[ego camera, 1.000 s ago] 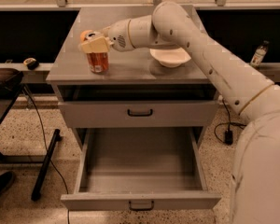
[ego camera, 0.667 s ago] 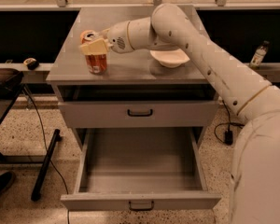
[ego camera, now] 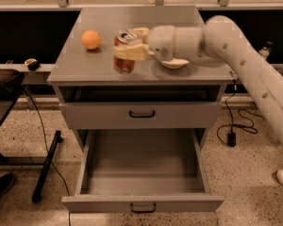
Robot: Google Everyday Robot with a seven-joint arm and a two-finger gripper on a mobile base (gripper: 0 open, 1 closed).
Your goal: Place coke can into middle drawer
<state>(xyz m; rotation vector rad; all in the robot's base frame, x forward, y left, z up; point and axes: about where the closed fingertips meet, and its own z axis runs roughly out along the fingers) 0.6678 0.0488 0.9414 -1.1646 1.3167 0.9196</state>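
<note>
Gripper [ego camera: 126,44] in from the right along the cabinet top [ego camera: 75,65], clenched on the coke can [ego camera: 124,64]: one tan finger [ego camera: 132,52] across the can's near side at mid-height, the other behind it near the silver top. Can at the cabinet top, left of centre, long axis near upright with a slight lean. Base touching the surface or barely off it, cannot tell which. Orange [ego camera: 91,39] to the camera's left of the can and a little further back, apart from it. White bowl [ego camera: 174,64] on the other side, tucked under the wrist. Middle drawer [ego camera: 141,166] pulled out, below the can and nearer the camera, tray open from above. Upper drawer front [ego camera: 184,114] shut, standing between can and tray in height. Judged step: grasp made, carry just begun. Next move, likely: lift clear of the top, travel forward past the cabinet's front edge, then descent into the tray with the can's axis upright. Risks: clipping the front edge or the shut drawer front on the way down, and nudging the bowl with the wrist.
</note>
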